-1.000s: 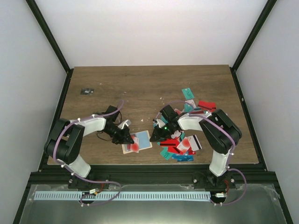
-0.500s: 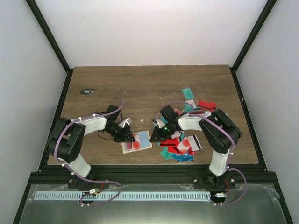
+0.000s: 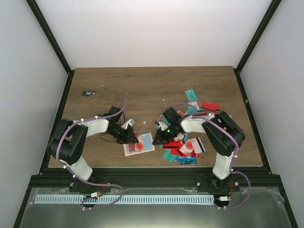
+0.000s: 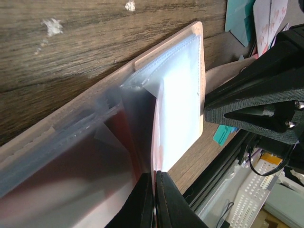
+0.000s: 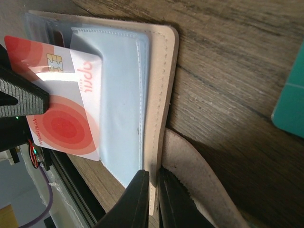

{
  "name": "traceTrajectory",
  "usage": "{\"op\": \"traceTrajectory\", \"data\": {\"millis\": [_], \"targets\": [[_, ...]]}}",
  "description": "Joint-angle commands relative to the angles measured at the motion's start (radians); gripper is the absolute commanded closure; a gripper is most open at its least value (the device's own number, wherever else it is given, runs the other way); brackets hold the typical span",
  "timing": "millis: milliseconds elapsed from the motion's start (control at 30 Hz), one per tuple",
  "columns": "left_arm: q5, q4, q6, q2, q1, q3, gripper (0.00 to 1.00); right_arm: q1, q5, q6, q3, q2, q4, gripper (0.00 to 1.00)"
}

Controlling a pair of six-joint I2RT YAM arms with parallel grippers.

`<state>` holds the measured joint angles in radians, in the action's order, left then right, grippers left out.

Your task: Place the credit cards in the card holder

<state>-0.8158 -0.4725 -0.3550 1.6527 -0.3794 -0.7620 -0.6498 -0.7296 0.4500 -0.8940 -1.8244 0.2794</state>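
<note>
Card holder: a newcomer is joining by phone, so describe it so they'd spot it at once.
On the wooden table, look near the front edge, between the left gripper and right gripper. The card holder lies open there, left of the loose card pile: beige, with pale clear pockets, larger than any card.

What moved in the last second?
The left gripper, holding the white card with red circles, shifted slightly toward the far side of the table over the open card holder. Nothing was grabbed or dropped. The right gripper still pinches the card holder's edge, and the pile of credit cards stayed put.
</note>
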Motion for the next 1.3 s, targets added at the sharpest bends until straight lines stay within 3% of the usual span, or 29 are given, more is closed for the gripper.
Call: {"op": "traceTrajectory", "data": {"millis": [0, 633, 933, 1267], "targets": [[0.034, 0.025, -0.001, -0.006, 0.002, 0.009, 0.96, -0.008, 0.035, -0.027, 0.023, -0.035, 0.04, 0.91], [0.049, 0.234, -0.152, -0.011, -0.008, 0.089, 0.96, -0.008, 0.019, -0.043, 0.036, -0.044, 0.047, 0.93], [0.119, 0.323, -0.238, -0.063, -0.024, 0.165, 0.96, -0.008, 0.008, -0.039, 0.053, -0.04, 0.045, 0.94], [0.292, 0.327, -0.294, -0.137, -0.034, 0.193, 0.96, -0.008, -0.003, -0.032, 0.08, -0.036, 0.036, 0.96]]}}
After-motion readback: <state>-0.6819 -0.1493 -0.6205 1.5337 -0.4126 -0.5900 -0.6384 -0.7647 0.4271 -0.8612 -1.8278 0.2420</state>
